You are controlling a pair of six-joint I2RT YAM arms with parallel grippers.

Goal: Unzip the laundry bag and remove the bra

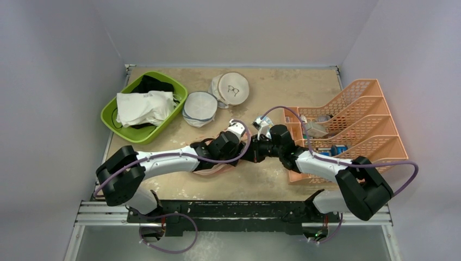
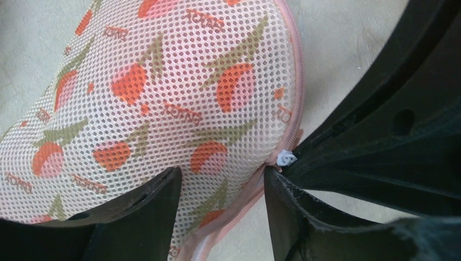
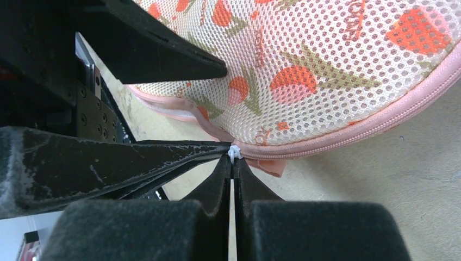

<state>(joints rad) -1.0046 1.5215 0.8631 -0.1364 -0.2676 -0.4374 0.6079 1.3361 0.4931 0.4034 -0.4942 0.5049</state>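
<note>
step in hand: unzipping, at its very start (the zip [image 3: 348,136] looks closed along the whole stretch in view).
laundry bag [image 1: 209,169]: tilted, its rim held up off the counter [image 1: 282,89], near its front edge, under both wrists.
right pincer [image 3: 234,163]: closed tight on the small white zip pull [image 3: 234,151] at the bag's pink rim.
left pincer [image 2: 222,182]: fingers [image 2: 147,217] parted, astride the bag's edge just beside the pull; no firm hold on the fabric is evident.
bra: not in view; judged to be inside the bag.
next move: likely a steady draw of the pull along the curved pink track, with the left pincer pressing or nipping the bag so that it does not slide along.
</note>
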